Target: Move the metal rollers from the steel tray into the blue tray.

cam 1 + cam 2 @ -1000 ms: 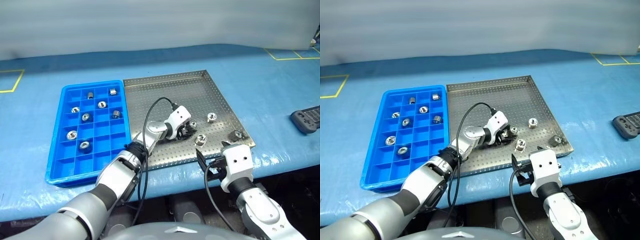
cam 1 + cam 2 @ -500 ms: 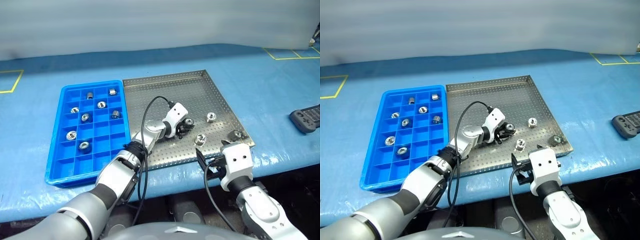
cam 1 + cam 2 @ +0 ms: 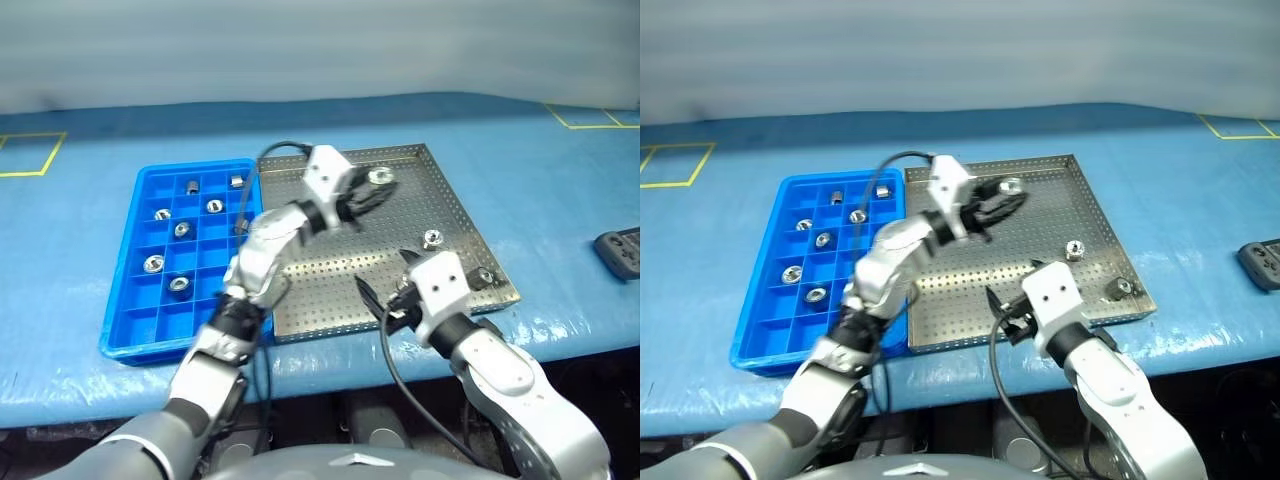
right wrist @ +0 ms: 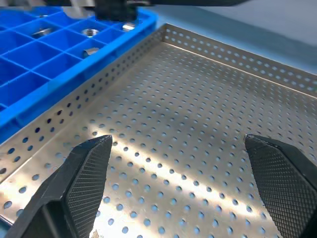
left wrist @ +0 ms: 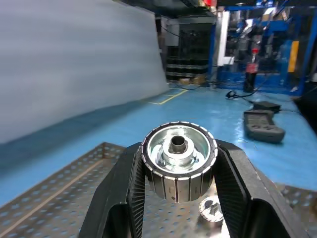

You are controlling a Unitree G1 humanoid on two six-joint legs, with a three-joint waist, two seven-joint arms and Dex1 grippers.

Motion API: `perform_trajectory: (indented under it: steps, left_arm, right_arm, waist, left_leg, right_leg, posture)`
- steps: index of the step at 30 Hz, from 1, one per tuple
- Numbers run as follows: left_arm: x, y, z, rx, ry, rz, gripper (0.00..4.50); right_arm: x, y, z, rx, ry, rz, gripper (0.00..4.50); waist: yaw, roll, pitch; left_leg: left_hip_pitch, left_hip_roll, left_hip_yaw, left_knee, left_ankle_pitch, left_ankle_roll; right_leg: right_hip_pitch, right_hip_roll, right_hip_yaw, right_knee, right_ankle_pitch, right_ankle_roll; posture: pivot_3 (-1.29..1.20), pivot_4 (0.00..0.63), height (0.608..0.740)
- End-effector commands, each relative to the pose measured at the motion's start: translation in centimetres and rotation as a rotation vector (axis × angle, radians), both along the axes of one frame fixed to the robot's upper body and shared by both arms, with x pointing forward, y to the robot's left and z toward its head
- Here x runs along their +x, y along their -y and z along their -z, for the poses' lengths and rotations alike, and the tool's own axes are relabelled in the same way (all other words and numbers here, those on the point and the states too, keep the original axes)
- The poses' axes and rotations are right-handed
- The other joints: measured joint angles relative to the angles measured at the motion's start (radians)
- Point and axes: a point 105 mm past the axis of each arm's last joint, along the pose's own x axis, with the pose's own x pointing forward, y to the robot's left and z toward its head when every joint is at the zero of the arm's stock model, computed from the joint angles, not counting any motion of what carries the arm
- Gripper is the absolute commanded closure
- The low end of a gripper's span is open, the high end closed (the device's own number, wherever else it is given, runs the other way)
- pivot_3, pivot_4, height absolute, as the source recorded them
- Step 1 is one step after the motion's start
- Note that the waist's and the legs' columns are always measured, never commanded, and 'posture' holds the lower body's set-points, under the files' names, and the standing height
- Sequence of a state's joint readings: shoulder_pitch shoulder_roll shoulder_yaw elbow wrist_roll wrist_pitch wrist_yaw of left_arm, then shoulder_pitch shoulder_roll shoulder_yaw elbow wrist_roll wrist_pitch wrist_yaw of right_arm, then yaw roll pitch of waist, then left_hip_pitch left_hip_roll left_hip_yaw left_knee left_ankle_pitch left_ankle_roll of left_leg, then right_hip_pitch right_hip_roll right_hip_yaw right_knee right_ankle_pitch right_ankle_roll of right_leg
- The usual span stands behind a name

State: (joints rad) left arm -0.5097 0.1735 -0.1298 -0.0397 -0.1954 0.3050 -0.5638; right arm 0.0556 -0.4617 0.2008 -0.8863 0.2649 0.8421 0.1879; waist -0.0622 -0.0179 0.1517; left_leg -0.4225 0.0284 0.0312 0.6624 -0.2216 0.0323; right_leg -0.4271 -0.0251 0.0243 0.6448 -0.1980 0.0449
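Blue tray (image 3: 135, 330) lies at the left on a blue-covered table (image 3: 560, 170), its long side touching the steel tray (image 3: 330, 310). Eight rollers (image 3: 180, 284) sit in its upper and middle compartments, one to a cell; the row nearest the robot holds none.

Just right of it, the left gripper (image 3: 372, 190) is raised above the far part of the steel tray, its jaws clenched on a roller (image 5: 179, 159). In the left wrist view that held roller sits squarely between the two black fingers (image 5: 237, 183), its round face and central hole turned toward the camera, with another roller (image 5: 212, 208) lying on the perforated floor below.

Farther right, the right gripper (image 3: 378, 300) hovers over the near part of the steel tray, its fingers (image 4: 86, 171) spread wide with nothing between them but bare perforated metal.

Two rollers lie loose on the steel tray's right side: one (image 3: 432, 238) mid-way up, another (image 3: 484, 277) near the right rim. A dark controller (image 3: 620, 248) rests on the table, well apart to the right.
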Motion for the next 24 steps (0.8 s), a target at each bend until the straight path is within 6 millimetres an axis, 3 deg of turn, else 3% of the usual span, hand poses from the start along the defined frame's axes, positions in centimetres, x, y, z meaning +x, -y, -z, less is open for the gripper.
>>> perform_trajectory:
  steps: [1, 5, 9, 14, 18, 24]
  left_arm:
    - [-1.6, -3.2, -2.0, 0.044, 0.098, -0.104, 2.81]
    - [-3.1, -7.0, -1.4, 0.108, 0.092, -0.247, 2.81]
    - [-5.0, -10.9, -0.1, 0.161, 0.034, -0.405, 2.81]
    - [-7.2, -13.6, 1.5, 0.173, -0.036, -0.546, 2.81]
    - [-8.2, -14.9, 3.0, 0.168, -0.094, -0.621, 2.81]
    - [-8.7, -14.9, 4.4, 0.172, -0.151, -0.631, 2.81]
  right_arm:
    - [0.7, -1.8, -0.7, -0.003, 0.018, -0.132, 0.00]
    - [1.7, -3.5, -0.9, -0.018, 0.028, -0.248, 0.00]
    - [2.4, -5.9, -1.2, -0.025, 0.039, -0.390, 0.00]
    - [2.7, -8.3, -0.7, -0.035, 0.037, -0.516, 0.00]
    - [2.3, -9.7, -0.4, -0.035, 0.035, -0.594, 0.00]
    - [1.9, -10.5, -0.4, -0.032, 0.044, -0.644, 0.00]
  waist:
    - [0.030, -0.001, 0.000]
    - [0.103, -0.001, 0.001]
    - [0.138, -0.002, 0.001]
    - [0.191, -0.002, 0.001]
    - [0.235, -0.002, 0.001]
    - [0.296, -0.002, 0.001]
  left_leg:
    - [0.000, 0.001, 0.000, 0.000, 0.000, -0.001]
    - [-0.001, 0.002, -0.001, 0.000, 0.001, -0.001]
    - [-0.005, 0.001, -0.001, 0.001, 0.000, 0.000]
    - [-0.006, 0.002, -0.004, 0.000, 0.000, -0.001]
    - [-0.006, 0.002, -0.006, 0.000, 0.000, -0.002]
    - [-0.007, 0.002, -0.006, -0.001, 0.000, -0.003]
  right_leg:
    - [0.000, 0.000, -0.001, 0.000, 0.000, -0.001]
    - [0.001, -0.003, -0.002, -0.002, -0.001, -0.001]
    - [0.000, -0.005, -0.003, -0.004, 0.001, 0.001]
    - [-0.001, -0.005, -0.007, -0.005, 0.000, -0.001]
    - [-0.001, -0.006, -0.010, -0.004, -0.001, -0.002]
    - [-0.004, -0.009, -0.014, -0.005, -0.002, -0.003]
  posture:
    - [0.19, 0.150, 0.740]
    - [0.28, 0.150, 0.740]
    - [0.37, 0.150, 0.740]
    - [0.44, 0.150, 0.740]
    - [0.46, 0.150, 0.740]
    - [0.48, 0.150, 0.740]
